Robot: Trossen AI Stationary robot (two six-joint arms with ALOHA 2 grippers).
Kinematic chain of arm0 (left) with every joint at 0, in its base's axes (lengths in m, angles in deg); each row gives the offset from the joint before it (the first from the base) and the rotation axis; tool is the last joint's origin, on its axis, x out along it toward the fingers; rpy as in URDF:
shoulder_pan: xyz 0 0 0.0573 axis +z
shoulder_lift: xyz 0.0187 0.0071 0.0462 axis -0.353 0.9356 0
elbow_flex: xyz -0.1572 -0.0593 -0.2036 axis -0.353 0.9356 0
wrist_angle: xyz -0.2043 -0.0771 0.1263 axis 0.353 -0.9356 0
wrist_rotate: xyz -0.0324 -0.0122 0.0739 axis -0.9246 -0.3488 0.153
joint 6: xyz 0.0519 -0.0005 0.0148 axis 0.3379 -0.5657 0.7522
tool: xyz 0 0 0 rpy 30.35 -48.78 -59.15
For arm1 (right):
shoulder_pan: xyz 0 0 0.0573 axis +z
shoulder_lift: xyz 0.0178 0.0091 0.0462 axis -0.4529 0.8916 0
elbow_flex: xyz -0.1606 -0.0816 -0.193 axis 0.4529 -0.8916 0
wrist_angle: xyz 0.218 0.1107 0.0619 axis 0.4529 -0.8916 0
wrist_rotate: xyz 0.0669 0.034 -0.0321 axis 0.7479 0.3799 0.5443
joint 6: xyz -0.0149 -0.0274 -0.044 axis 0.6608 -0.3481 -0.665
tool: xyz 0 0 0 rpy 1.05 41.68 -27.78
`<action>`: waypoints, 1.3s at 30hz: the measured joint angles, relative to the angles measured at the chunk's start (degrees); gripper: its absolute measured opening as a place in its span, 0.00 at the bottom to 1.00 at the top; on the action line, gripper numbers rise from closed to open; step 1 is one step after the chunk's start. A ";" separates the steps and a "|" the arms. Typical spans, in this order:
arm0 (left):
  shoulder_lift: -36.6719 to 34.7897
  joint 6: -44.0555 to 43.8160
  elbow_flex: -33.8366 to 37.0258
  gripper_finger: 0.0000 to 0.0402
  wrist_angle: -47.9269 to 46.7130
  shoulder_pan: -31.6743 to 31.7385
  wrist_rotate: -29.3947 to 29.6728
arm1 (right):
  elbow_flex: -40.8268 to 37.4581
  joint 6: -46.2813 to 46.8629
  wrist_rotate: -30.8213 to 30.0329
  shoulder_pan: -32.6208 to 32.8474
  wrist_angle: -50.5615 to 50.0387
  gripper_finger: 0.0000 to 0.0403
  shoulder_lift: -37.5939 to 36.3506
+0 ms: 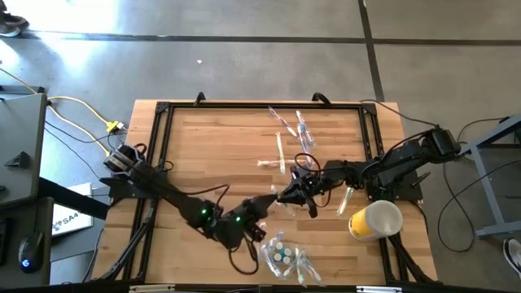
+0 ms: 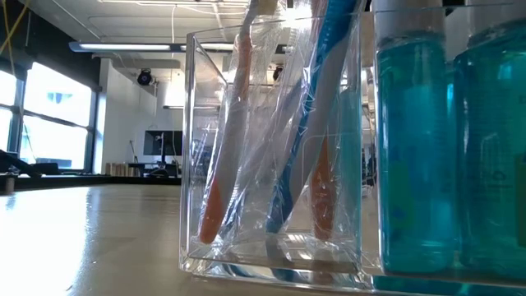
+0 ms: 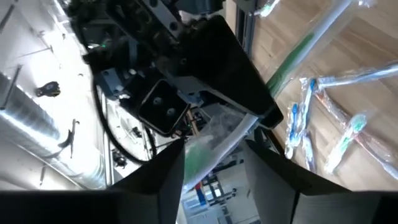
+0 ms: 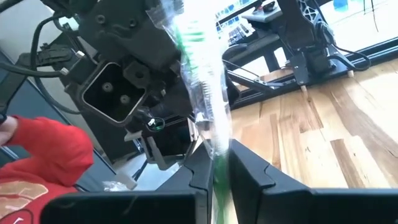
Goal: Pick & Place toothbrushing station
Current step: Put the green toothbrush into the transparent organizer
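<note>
Green wrapped toothbrush: its lower end is hidden between the right gripper fingers.
Teal liquid bottles: cut off by the low view's top and right edges.
Clear plastic holder: brush heads run out past the top edge.
Person's red sleeve: only partly in frame.

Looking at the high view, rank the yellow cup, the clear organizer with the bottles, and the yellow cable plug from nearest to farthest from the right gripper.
Measured from the right gripper, mid-table:
1. Clear organizer, at the table's near edge, just below the gripper in the picture.
2. Yellow cup, standing upright at the table's right edge.
3. Yellow cable plug, off the table's left edge, plainly farthest.
</note>
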 joint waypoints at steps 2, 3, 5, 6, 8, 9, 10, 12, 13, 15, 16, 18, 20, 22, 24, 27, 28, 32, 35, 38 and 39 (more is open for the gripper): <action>0.00 0.01 0.00 0.40 0.72 -0.81 1.85 | -0.02 -0.38 -0.01 0.00 0.17 0.06 0.00; 0.00 -0.70 0.00 0.40 1.10 -1.25 3.36 | -0.02 -1.23 -0.05 0.00 0.17 0.06 0.00; 0.00 -3.50 0.00 0.40 1.47 -1.90 5.98 | -0.02 -3.13 -0.09 0.00 -0.53 0.06 -0.51; -0.04 -4.67 0.00 0.40 1.50 -2.26 7.08 | -0.02 -4.13 -0.07 0.00 -1.31 0.06 -1.18; -0.11 -6.12 0.00 0.41 2.35 -2.82 9.55 | -0.02 -6.52 -0.57 0.04 -2.17 0.06 -2.91; -0.18 -6.33 0.00 0.41 2.71 -2.95 10.71 | -0.01 -7.95 -1.26 0.18 -3.22 0.06 -4.04; -0.28 -6.43 0.00 0.41 2.71 -2.99 11.53 | 0.00 -9.29 -2.04 0.51 -4.60 0.06 -5.45; -0.31 -7.80 0.00 0.41 2.62 -3.02 11.97 | -0.02 -12.61 -4.05 1.56 -7.58 0.06 -8.72; -0.31 -8.55 0.00 0.41 2.46 -2.97 12.26 | 0.00 -14.42 -5.15 2.27 -8.52 0.06 -10.26; -0.31 -10.16 0.00 0.41 2.24 -2.87 13.83 | 0.03 -18.30 -7.78 4.33 -11.98 0.06 -13.58; -0.31 -11.90 0.00 0.41 1.94 -2.83 14.83 | 0.03 -20.18 -9.13 5.76 -14.00 0.06 -15.29; -0.50 -16.39 0.00 0.41 0.77 -2.48 16.99 | 0.01 -23.46 -11.82 9.19 -16.96 0.06 -17.88; -0.92 -20.78 -0.02 0.41 -2.20 -2.36 19.90 | 0.03 -26.61 -14.35 13.51 -20.37 0.06 -19.98; -2.08 -25.27 0.00 0.41 -8.07 -2.09 23.11 | 0.03 -28.85 -17.10 18.46 -22.40 0.06 -20.48; -3.50 -31.87 0.04 0.41 -14.88 -2.08 25.54 | 0.01 -30.57 -19.79 23.30 -23.35 0.06 -20.13; -7.04 -45.93 0.09 0.41 -28.40 -2.19 25.22 | 0.01 -32.86 -23.53 29.48 -22.02 0.06 -17.10; -8.44 -51.86 0.07 0.41 -32.32 -2.50 23.75 | 0.01 -33.61 -25.38 30.99 -20.87 0.06 -15.54; -15.94 -77.76 0.04 0.41 -48.58 -2.46 7.37 | -0.04 -33.59 -33.07 34.62 -9.94 0.06 -8.78; -20.09 -93.64 0.07 0.41 -58.49 -1.04 -1.03 | 0.11 -35.66 -34.15 35.48 1.05 0.06 -2.72; -22.34 -103.41 1.97 0.41 -64.39 -0.33 -4.81 | -0.01 -36.40 -33.62 35.66 6.90 0.06 1.70; -22.84 -105.47 2.65 0.41 -65.49 -0.36 -6.86 | 0.05 -35.35 -33.46 35.49 7.77 0.06 2.52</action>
